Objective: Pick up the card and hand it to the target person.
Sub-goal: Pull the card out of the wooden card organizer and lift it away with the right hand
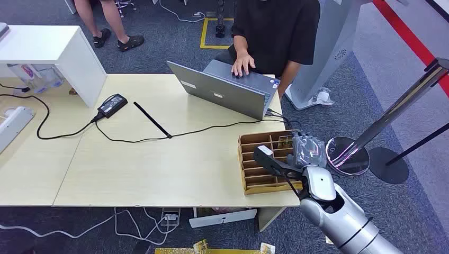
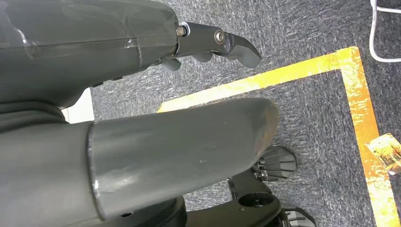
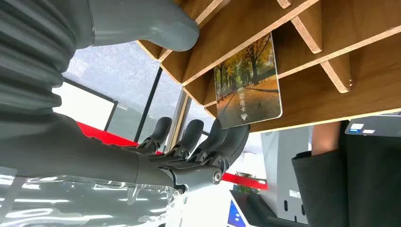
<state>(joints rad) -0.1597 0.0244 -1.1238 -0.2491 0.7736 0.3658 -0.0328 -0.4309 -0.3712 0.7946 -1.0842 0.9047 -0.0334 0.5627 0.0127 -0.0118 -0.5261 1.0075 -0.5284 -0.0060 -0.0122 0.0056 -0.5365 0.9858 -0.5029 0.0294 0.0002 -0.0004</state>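
Card [image 3: 247,81], glossy and rectangular with an autumn-tree print, is standing in a slot of the slatted wooden organizer [image 1: 253,176] at the table's [image 1: 159,169] right edge, the right hand's [image 1: 296,156] dark fingers [image 3: 227,137] touching its edge, thumb apart, nothing gripped.

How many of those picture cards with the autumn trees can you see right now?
3. One card stands in the wooden organizer beside the right hand; two more cards lie on the carpet by the yellow tape. Other slots may hide more.

Card [image 3: 248,84] lower edge behind right hand's fingertips [image 3: 231,135]; contact unclear; person [image 1: 275,32] cropped above shoulders.
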